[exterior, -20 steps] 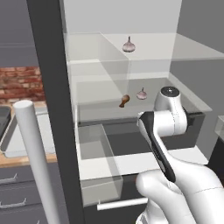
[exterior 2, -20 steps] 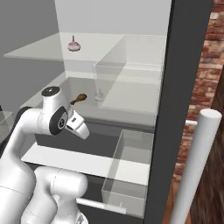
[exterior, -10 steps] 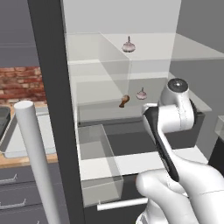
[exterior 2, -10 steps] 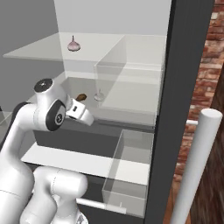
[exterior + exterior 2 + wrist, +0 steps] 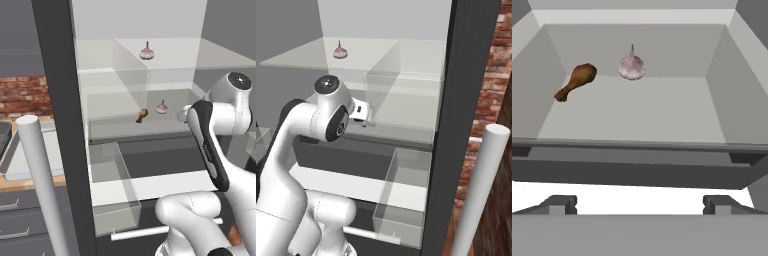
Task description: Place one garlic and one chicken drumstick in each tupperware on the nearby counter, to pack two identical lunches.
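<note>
The chicken drumstick (image 5: 577, 80) looks light, firm and a bit slick; I judge the plump end the best place to pinch. It lies on the fridge shelf (image 5: 632, 115), just left of a garlic (image 5: 631, 67), plump end toward that bulb, bone end pointing away and nearer me. My claw (image 5: 639, 204) gapes wide, empty, short of the shelf.

Drumstick (image 5: 576, 81) left of garlic (image 5: 631, 67)
</note>
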